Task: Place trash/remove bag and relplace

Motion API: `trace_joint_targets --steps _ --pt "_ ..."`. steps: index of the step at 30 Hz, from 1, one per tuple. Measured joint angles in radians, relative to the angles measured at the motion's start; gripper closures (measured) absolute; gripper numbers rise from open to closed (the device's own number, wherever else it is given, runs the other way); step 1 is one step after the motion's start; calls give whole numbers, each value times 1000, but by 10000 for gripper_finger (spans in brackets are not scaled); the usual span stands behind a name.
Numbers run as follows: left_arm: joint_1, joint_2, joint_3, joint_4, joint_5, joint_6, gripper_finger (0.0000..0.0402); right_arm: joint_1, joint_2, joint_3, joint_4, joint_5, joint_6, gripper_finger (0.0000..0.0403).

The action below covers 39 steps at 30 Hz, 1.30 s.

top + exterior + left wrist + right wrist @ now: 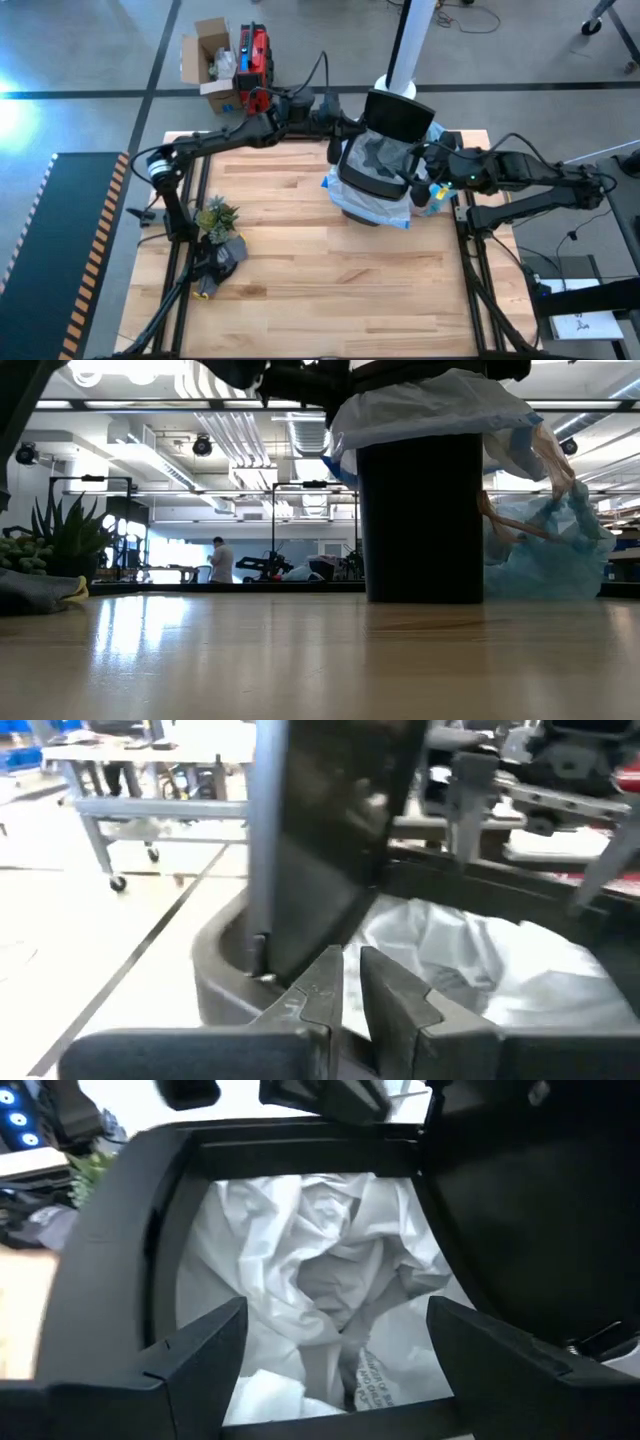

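Observation:
A black bin (378, 160) stands at the table's far middle with its lid (400, 116) raised. A white translucent bag (320, 1270) lies crumpled inside it and folds over the rim (430, 410). The light-blue bag (385, 208) lies bunched on the table at the bin's right side (560, 550), with brownish strips (510, 520) showing on it. My left gripper (350, 975) is at the bin's left rim, fingers almost together, with nothing between them that shows. My right gripper (340, 1350) hovers open over the bin's mouth from the right.
A green plant sprig (216, 215) and a grey bundle (225, 255) lie near the left edge. A cardboard box (210, 60) and a red case (256, 55) stand on the floor beyond the far edge. The table's near half (330, 290) is bare wood.

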Motion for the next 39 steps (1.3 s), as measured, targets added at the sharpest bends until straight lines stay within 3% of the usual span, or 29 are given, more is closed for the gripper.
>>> trace_joint_targets --steps 14,20,28,33,39 --pt "33 31 -33 0 5 -19 380 -20 -6 -68 63 -8 54 109" --pt "21 -18 -43 -12 -5 -19 380 -6 -23 -2 75 -21 -51 117" --pt "-5 -154 -70 -42 3 -12 380 -23 -33 101 320 -4 -193 121" --pt "-59 -230 -151 -80 3 3 380 -76 30 191 379 -3 -250 151" --pt "-124 -362 -285 -73 2 62 377 -184 120 339 334 -2 -270 220"
